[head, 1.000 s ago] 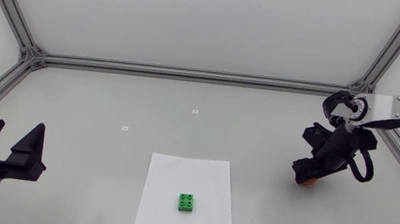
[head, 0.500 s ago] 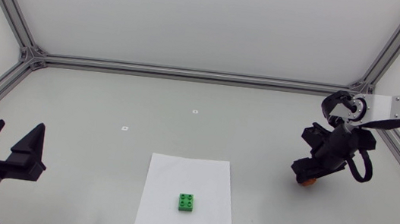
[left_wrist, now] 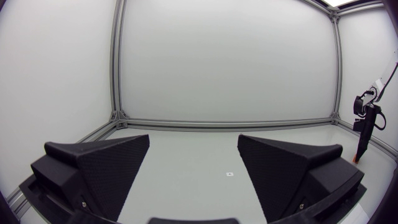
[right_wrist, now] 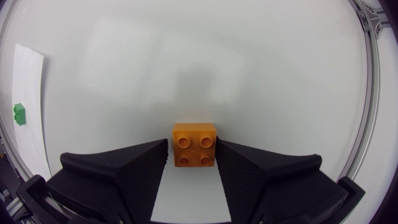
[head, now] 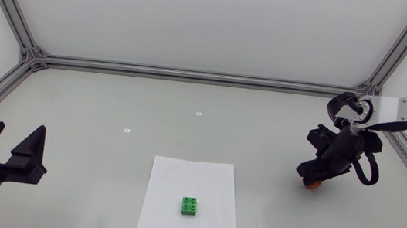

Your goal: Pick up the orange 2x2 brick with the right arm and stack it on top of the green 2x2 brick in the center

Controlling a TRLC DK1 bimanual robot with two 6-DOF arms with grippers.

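The orange 2x2 brick (right_wrist: 195,145) sits studs-up on the table between the two fingers of my right gripper (right_wrist: 193,149), which press on its two sides. From above, only a sliver of the orange brick (head: 311,185) shows under the right gripper (head: 311,179) at the table's right side. The green 2x2 brick (head: 191,206) lies on a white paper sheet (head: 192,179) in the front middle, well to the left of the right gripper. In the right wrist view the green brick (right_wrist: 19,113) is small and far off. My left gripper (head: 15,139) rests open at the front left, holding nothing.
Aluminium frame rails (head: 193,74) run along the table's back and sides. Two small white markers (head: 198,114) lie on the table behind the paper. My right arm (left_wrist: 364,121) shows far off in the left wrist view.
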